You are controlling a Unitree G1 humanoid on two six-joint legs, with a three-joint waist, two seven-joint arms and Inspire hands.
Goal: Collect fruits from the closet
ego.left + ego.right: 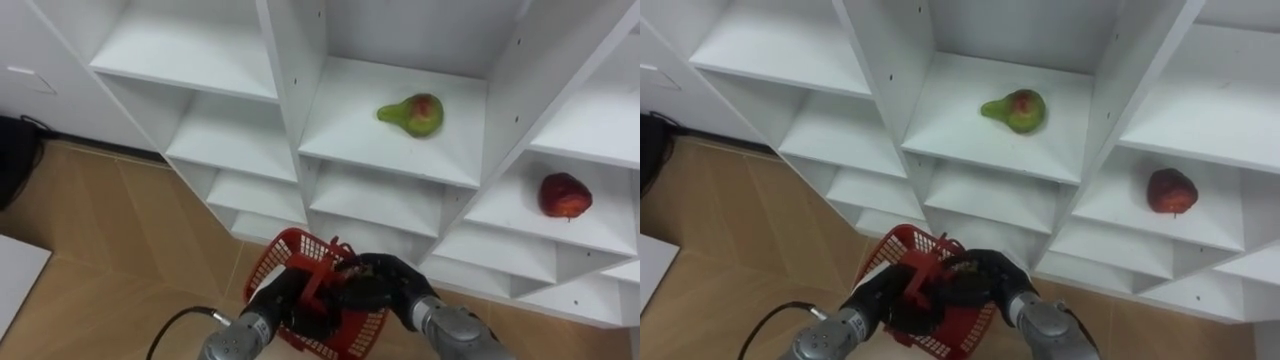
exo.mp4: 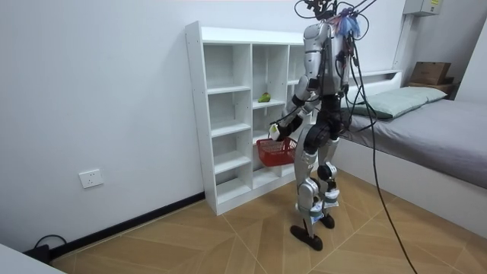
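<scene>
Nearest the camera, the left robot hand (image 1: 272, 300) and the right robot hand (image 1: 385, 285) meet over a red basket (image 1: 275, 258). The left has its dark fingers curled around the upright handle, and the right is over the basket beside it. The basket is held in the air just in front of the lower shelves, and what lies inside it is hidden by the hands.

Under it is a wooden floor (image 1: 120, 250) laid in a herringbone pattern.

Beyond the basket stands the white closet (image 1: 290, 60), an open grid of shelves. In the middle column, on a shelf above the basket, a green pear (image 1: 413, 114) with a red blush lies on its side, well back from the shelf edge. In the column to the right, one shelf lower, sits a red apple (image 1: 564, 195). The other shelves in sight are bare.

In the room view the robot stands upright, facing the closet, which is set against a plain white wall (image 2: 91, 76). A socket (image 2: 90, 179) sits low on that wall. Behind the robot is a bed (image 2: 434, 122) with grey bedding.
</scene>
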